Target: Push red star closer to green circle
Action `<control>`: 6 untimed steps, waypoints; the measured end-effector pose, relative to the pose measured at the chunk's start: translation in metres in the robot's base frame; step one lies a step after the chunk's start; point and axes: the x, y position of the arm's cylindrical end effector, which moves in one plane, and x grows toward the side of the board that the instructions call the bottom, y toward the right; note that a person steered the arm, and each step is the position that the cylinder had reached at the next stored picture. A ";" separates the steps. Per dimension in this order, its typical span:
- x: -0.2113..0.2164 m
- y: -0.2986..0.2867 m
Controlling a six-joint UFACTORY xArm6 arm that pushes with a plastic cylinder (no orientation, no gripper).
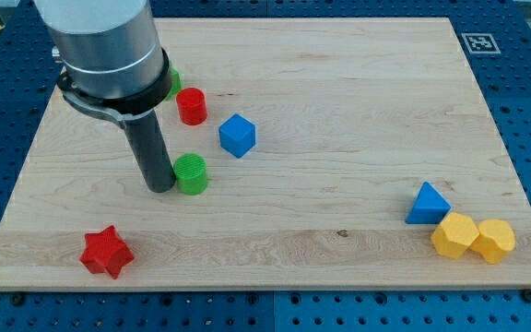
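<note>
The red star [107, 252] lies near the view's bottom left corner of the wooden board [339, 92]. The green circle [191, 173] stands up and to the right of it, near the board's left middle. My tip [159, 187] rests on the board right against the green circle's left side, well above and to the right of the red star. The dark rod rises from there into the grey arm body at the view's top left.
A red cylinder [192, 106] stands above the green circle, with another green block [171, 85] partly hidden behind the arm. A blue cube [237, 136] sits right of them. A blue triangle [427, 204] and two yellow blocks [454, 235] [494, 240] lie at the bottom right.
</note>
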 end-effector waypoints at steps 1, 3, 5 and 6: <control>-0.003 0.005; -0.002 0.021; 0.005 -0.004; 0.020 -0.014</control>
